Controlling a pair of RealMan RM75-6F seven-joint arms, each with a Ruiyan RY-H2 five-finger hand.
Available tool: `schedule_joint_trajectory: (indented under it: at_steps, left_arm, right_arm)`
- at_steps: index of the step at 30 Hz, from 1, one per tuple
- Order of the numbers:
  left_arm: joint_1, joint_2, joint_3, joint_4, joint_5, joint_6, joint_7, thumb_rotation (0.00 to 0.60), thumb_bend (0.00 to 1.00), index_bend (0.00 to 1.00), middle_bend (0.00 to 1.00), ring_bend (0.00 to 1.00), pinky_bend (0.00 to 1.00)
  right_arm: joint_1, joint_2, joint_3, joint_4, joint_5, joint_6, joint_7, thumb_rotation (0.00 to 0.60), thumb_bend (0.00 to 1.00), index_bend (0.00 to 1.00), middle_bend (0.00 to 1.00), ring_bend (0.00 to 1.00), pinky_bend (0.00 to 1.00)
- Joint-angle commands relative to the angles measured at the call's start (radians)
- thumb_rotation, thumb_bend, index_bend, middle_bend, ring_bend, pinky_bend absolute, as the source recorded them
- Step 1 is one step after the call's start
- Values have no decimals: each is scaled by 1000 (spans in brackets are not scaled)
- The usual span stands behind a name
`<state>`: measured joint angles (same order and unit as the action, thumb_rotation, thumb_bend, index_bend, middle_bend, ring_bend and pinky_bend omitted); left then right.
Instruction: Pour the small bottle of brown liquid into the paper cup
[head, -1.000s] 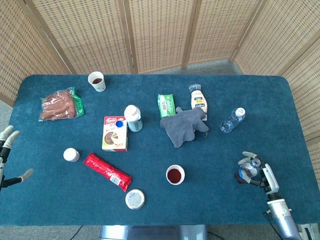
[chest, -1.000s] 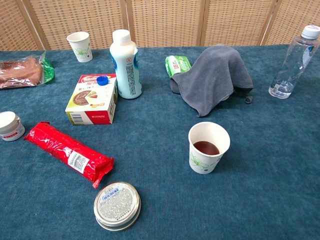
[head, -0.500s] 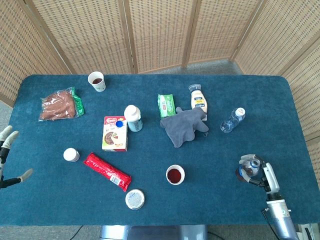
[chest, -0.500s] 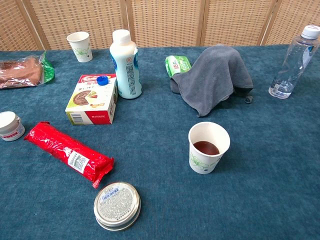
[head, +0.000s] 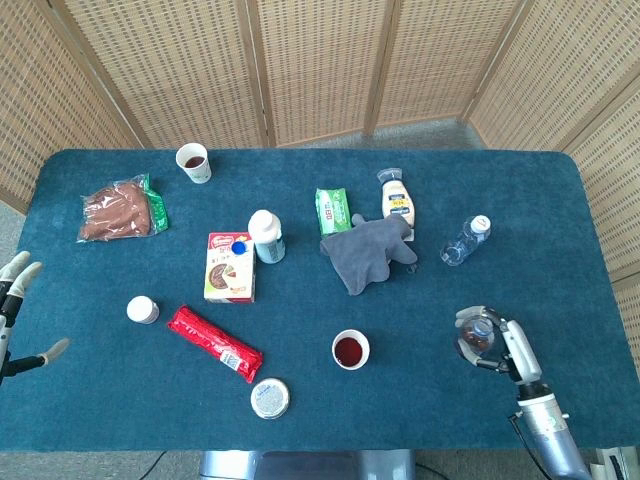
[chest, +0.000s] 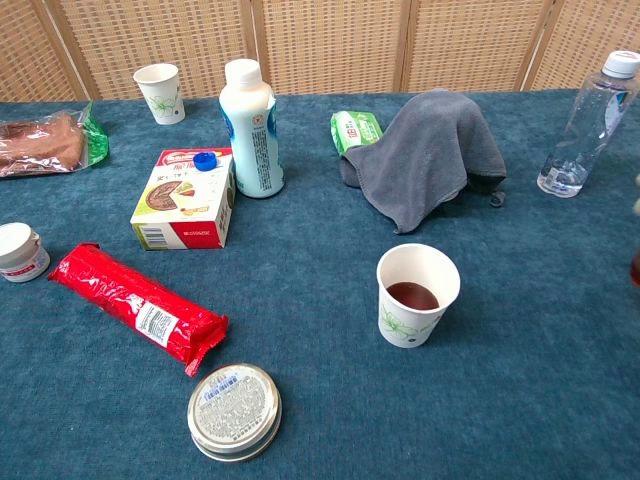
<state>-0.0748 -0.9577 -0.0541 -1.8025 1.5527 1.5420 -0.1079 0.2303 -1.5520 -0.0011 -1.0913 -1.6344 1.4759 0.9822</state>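
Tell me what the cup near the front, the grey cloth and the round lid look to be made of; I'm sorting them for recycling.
The paper cup looks like matte white paper, with a printed green leaf motif and a rolled rim. The grey cloth looks like soft, nappy fabric, perhaps microfibre, from its drape and folds. The round lid seems to be metal: shiny silver rim, paper label on top.

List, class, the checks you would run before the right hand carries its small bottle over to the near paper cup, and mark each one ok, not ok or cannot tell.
1. Right hand holds the small bottle: ok.
2. Bottle cap off: cannot tell.
3. Paper cup upright, mouth open: ok.
4. Cup has room left; brown liquid sits low in it: ok.
5. Table bare between bottle and cup: ok.
6. Left hand away at the table's far edge: ok.
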Motion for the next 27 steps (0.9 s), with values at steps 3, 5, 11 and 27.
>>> schedule_joint_trajectory:
  at_steps: [3,5,11,27]
  left_arm:
    - [0,2,1,3,2,0,-7,600,193,0,0,0,0]
    - [-1,3,2,3,3,-2,-10,600,194,0,0,0,0]
    - [-1,4,3,5,4,-1,-13,600,194,0,0,0,0]
    - [-2,10,4,-7,17,6,-46,600,194,0,0,0,0]
  right_arm:
    - [41,12,-5,-70,-36,-25,-111,600,740,421,689,352,760]
    - [49,13,-5,-81,-43,-27,-137,600,742,421,690,352,760]
    - [58,23,-8,-132,-60,-18,-242,600,744,422,690,352,760]
    - [81,24,-24,-259,-95,-46,-555,600,753,422,692,351,760]
